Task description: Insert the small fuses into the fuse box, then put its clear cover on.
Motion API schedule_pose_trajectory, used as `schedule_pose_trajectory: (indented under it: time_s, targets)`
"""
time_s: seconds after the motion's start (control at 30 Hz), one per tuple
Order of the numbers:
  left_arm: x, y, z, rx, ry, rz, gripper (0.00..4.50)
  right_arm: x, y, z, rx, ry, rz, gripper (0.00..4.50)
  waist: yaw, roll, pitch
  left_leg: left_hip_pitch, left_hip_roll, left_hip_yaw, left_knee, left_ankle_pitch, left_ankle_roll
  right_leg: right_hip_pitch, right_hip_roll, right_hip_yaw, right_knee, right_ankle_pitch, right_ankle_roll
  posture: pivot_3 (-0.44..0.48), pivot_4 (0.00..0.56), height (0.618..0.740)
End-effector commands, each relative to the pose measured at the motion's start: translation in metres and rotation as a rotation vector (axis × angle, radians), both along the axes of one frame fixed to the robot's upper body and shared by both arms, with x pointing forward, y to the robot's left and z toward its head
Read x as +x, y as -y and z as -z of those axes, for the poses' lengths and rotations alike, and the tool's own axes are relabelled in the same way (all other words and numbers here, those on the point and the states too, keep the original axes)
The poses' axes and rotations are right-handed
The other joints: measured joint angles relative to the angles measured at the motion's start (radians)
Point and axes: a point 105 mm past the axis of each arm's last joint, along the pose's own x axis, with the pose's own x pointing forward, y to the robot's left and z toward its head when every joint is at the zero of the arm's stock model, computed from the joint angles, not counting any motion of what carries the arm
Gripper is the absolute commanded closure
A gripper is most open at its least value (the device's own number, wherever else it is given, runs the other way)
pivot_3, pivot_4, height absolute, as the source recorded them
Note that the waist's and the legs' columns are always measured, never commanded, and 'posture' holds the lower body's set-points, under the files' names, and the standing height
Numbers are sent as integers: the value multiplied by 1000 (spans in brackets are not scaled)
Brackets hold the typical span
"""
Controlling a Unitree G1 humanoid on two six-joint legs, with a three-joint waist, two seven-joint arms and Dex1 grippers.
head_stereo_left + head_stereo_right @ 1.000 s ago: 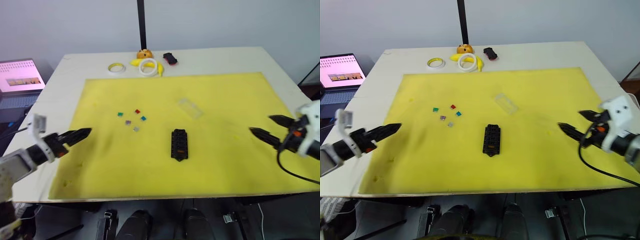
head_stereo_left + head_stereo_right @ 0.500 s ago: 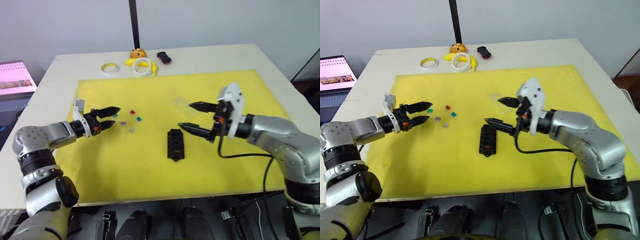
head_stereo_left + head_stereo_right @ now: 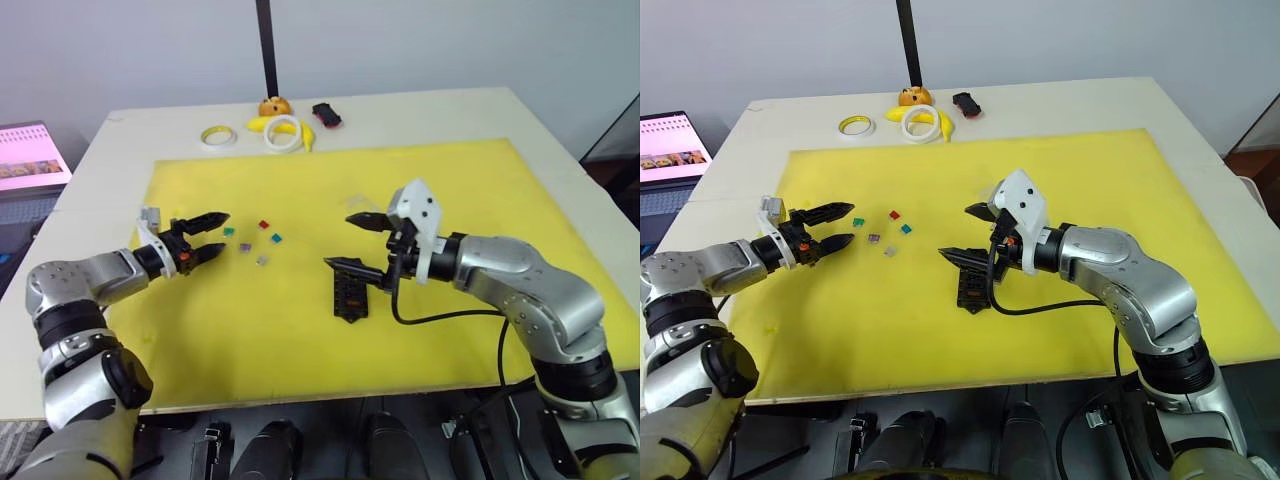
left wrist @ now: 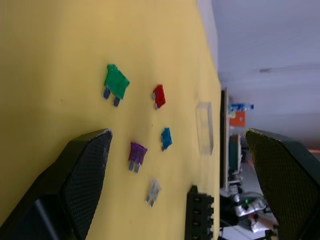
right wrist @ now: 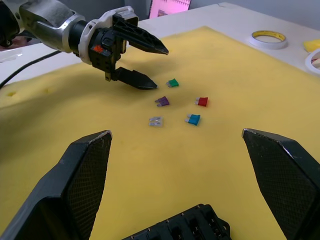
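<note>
The fuse box (image 3: 351, 293), a black slotted block, lay on the yellow foam mat (image 3: 480, 190) near its middle, its slots empty as far as could be seen. To its left and a little farther back, five small fuses lay loose on the mat in a small cluster: a green fuse (image 4: 116, 84), a red fuse (image 4: 158, 95), a teal fuse (image 4: 166, 137), a purple fuse (image 4: 137, 153) and a grey fuse (image 4: 153, 191), none touching another. The clear cover (image 4: 204, 128) lay flat on the mat beyond the fuse box, apart from it and from the fuses.

The right gripper (image 3: 356, 242) hung just above the far end of the fuse box, its two black fingers spread wide and holding nothing. The left gripper (image 3: 209, 237) hovered just left of the fuses, nearest the green one, its fingers also parted and empty.

At the table's far edge lay a yellow tape ring (image 3: 218, 136), a white tape ring (image 3: 285, 130) and a small black-and-red gadget (image 3: 326, 114). A laptop (image 3: 33, 170) stood off to the left.
</note>
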Motion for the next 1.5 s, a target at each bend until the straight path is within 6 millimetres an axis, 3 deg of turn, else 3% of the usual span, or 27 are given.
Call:
schedule_pose_trajectory:
  time_s: [0.03,0.77,1.2,1.5]
  targets:
    - [5,-4,-6,-26,43,-45,0,-3,-5,-11,12,55,-18,76,0,0,0,0,0,0,0,0,0,0,0,0,0,0,0,0,150,740]
    - [20,8,13,-26,21,-117,0,2,3,-14,-3,70,25,76,6,0,-1,1,0,0,1,0,0,1,0,0,1,0,0,0,150,740]
    - [7,-19,16,19,-22,-164,0,2,7,-14,-2,66,40,76,-7,0,-1,1,1,1,0,0,0,-1,1,3,1,0,0,0,150,740]
    - [18,-4,27,-4,-43,-162,0,1,8,-13,-12,64,47,76,-1,0,-1,1,0,1,0,0,0,-2,1,4,2,0,0,0,150,740]
